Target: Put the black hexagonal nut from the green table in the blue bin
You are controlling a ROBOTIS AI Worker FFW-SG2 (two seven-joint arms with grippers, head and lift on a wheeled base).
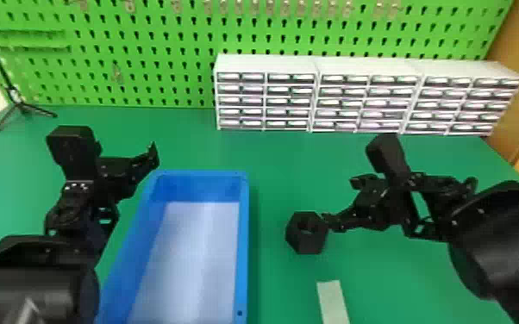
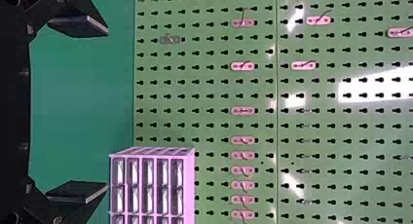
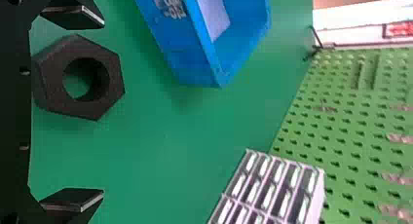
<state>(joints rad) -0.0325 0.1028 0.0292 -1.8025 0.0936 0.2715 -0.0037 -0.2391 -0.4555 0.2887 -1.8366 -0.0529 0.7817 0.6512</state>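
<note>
The black hexagonal nut (image 1: 308,243) lies flat on the green desk (image 1: 392,275), to the right of the blue bin (image 1: 242,241) and well apart from the far edge. The right gripper (image 1: 341,201) is open beside it; in the right wrist view the nut shows nearer one of its spread fingers than the other. The left gripper (image 1: 136,166) is open too, by the left side of the bin. A pale strip (image 1: 332,299) is on the desk, nearer the robot than the nut. White drawer units (image 1: 267,101) line the far edge, before a green pegboard (image 1: 164,51); a black stand (image 1: 21,107) occupies the far left corner.
</note>
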